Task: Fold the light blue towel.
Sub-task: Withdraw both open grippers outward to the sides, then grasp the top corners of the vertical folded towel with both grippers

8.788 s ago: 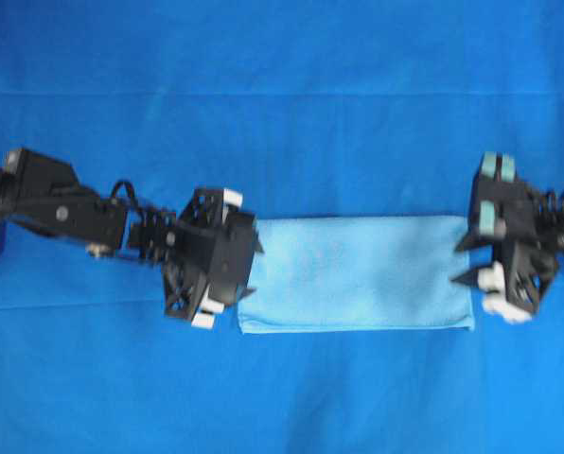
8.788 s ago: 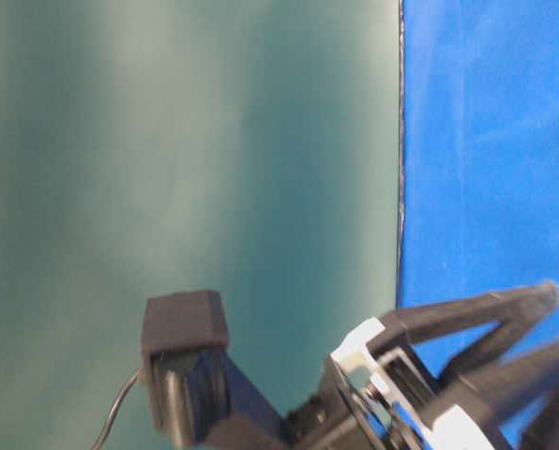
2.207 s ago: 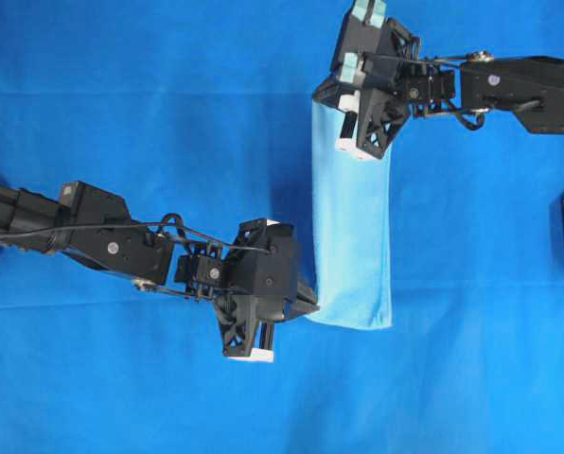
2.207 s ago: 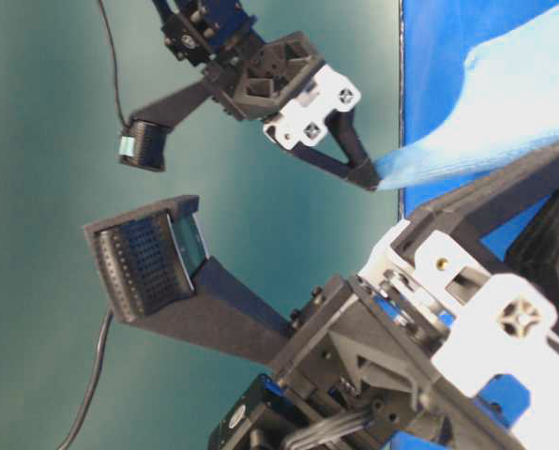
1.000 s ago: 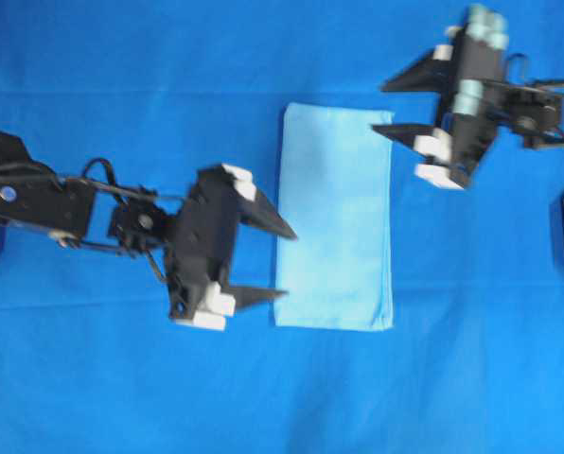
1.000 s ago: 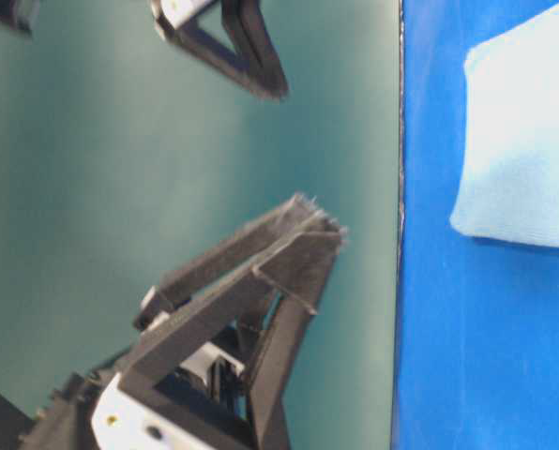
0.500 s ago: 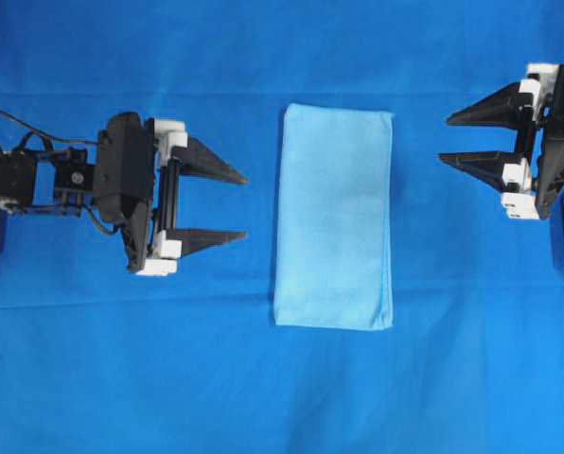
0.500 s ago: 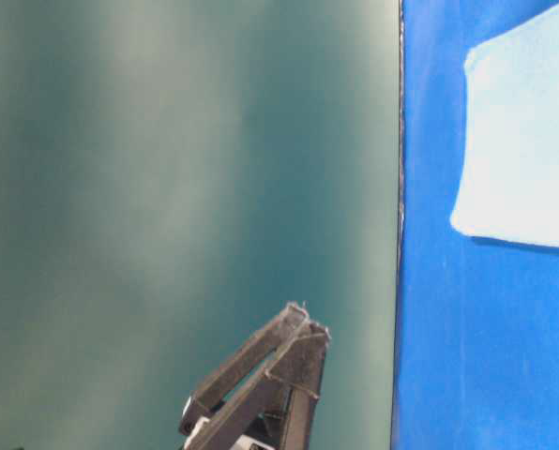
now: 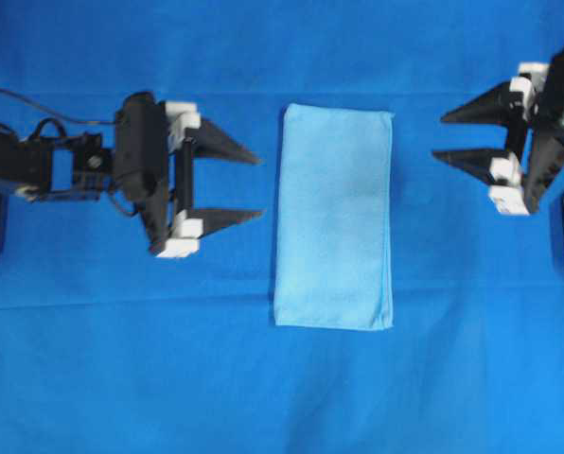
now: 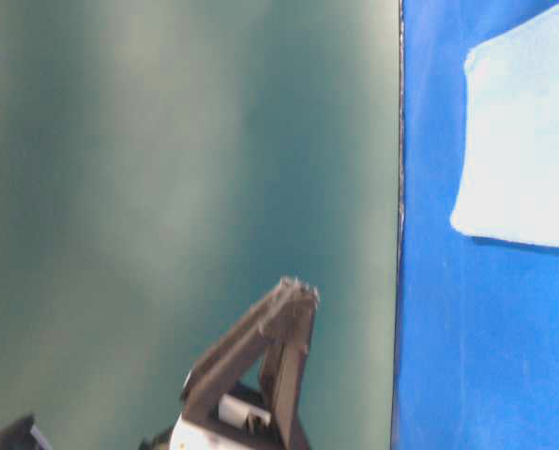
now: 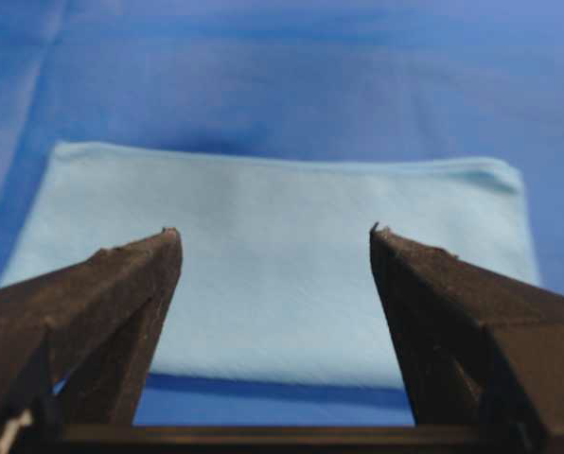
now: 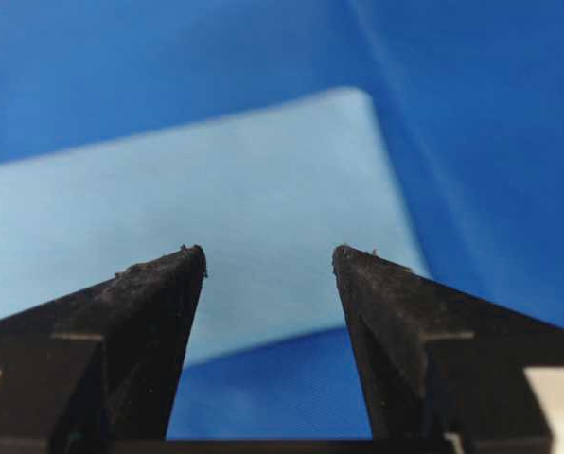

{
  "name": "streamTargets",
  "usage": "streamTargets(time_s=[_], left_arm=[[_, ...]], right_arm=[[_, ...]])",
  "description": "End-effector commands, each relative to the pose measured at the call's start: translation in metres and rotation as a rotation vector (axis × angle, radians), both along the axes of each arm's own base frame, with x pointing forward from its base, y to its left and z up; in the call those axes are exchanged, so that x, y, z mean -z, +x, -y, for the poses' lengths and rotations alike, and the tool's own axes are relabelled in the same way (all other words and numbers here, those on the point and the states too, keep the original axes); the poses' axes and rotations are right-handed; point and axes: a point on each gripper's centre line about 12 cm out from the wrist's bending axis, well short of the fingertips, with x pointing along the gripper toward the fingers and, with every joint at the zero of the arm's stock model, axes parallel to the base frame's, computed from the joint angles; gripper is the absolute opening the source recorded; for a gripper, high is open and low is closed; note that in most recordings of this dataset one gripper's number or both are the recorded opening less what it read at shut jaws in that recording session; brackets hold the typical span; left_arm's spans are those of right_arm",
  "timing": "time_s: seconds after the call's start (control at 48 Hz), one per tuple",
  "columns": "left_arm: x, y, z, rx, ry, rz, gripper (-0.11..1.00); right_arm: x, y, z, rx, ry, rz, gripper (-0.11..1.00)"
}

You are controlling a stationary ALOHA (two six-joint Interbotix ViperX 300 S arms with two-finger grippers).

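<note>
Lying folded between both wide-open, empty claws, left claw (image 9: 254, 187) and right claw (image 9: 441, 137), is the light blue towel (image 9: 334, 216).

You're looking at a work surface draped edge to edge in a deep royal-blue cloth (image 9: 282, 378) — matte, finely woven, with a faint straight crease running across it near the top of the overhead view and softer ripples lower down. Light falls evenly from above, leaving only thin, soft shadows. In the table-level view, turned on its side, a plain dull teal-green wall (image 10: 186, 169) fills most of your frame — blotchy in tone, darker toward its margins — and meets the cloth along one thin straight pale edge.
</note>
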Motion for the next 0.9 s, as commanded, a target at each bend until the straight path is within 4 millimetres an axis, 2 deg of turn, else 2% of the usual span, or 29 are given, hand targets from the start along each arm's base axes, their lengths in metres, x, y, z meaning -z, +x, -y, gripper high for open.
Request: streamTargets(time_s=[0.0, 0.167, 0.354, 0.646, 0.875], left_arm=[[-0.006, 0.012, -0.016, -0.042, -0.002, 0.023, 0.77], [0.015, 0.031, -0.043, -0.106, -0.007, -0.026, 0.77], [0.044, 0.049, -0.075, -0.175, -0.014, -0.085, 0.77], [0.087, 0.059, -0.119, -0.266, -0.031, -0.163, 0.77], [0.108, 0.061, -0.136, -0.299, -0.036, -0.202, 0.77]], right_arm=[[0.002, 0.007, 0.015, 0.056, 0.006, -0.035, 0.61], [0.024, 0.019, 0.037, 0.117, 0.028, -0.144, 0.61], [0.047, 0.042, 0.056, 0.124, 0.034, -0.248, 0.61], [0.09, 0.07, 0.081, 0.129, 0.073, -0.358, 0.61], [0.114, 0.081, 0.097, 0.142, 0.109, -0.385, 0.61]])
